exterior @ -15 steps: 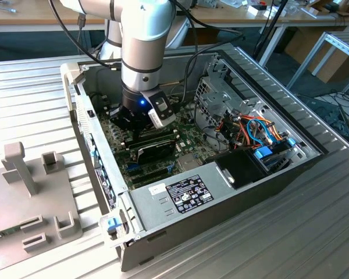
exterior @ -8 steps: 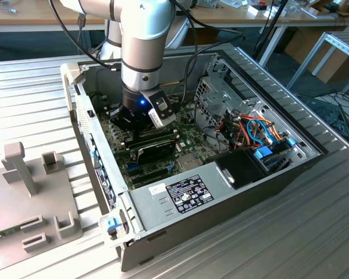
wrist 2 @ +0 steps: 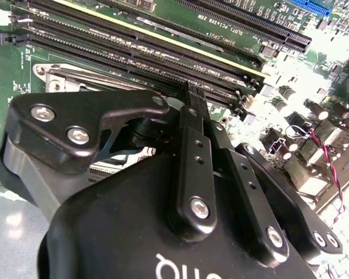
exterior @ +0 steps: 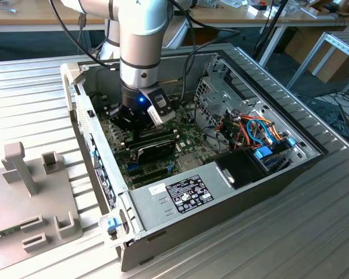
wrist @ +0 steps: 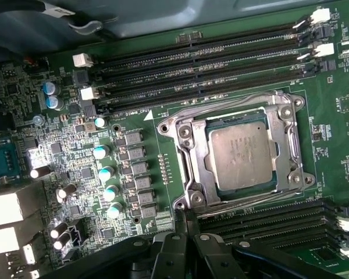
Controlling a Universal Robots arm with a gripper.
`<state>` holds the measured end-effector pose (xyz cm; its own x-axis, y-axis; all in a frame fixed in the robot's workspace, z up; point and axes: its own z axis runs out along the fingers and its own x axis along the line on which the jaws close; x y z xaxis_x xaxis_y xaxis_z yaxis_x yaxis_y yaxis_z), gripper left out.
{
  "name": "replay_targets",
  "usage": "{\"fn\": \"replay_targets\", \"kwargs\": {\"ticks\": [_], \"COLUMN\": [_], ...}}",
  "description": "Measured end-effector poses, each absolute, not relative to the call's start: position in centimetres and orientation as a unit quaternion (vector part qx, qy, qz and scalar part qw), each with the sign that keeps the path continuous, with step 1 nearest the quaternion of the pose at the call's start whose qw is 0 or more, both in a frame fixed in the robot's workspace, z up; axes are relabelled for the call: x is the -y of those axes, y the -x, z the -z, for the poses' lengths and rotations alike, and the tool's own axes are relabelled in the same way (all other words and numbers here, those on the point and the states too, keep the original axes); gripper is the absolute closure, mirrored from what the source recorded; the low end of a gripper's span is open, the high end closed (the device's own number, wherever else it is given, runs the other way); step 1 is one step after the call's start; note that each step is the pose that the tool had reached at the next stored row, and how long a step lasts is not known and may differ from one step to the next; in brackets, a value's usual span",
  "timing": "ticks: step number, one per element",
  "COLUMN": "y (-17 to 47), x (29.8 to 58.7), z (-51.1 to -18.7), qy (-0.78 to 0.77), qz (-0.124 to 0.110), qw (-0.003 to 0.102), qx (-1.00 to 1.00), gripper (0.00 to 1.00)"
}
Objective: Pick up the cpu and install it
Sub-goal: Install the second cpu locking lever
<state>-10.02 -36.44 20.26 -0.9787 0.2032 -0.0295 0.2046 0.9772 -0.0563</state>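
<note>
I see the cpu (wrist: 242, 157) lying flat in the metal socket frame (wrist: 189, 152) on the green motherboard (wrist: 145, 151), square, so no long axis; its silver top faces up, any print too faint to read. My gripper (wrist: 188, 216) hovers just beside the socket with its fingers (wrist 2: 193, 116) pressed together, holding nothing. Small white slot labels run alongside the memory slots (wrist: 203, 67).

A lab: robot arm (exterior: 141, 35), slatted metal bench (exterior: 314, 232), cluttered desks (exterior: 232, 14).
</note>
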Motion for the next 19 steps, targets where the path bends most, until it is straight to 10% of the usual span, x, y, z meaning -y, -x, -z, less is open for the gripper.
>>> {"fn": "replay_targets", "kwargs": {"ticks": [19], "y": [10.0], "x": [36.3], "z": [-25.2], "qy": [-0.103], "qz": [0.028], "qw": [0.021], "qx": [-0.994], "gripper": [0.89]}}
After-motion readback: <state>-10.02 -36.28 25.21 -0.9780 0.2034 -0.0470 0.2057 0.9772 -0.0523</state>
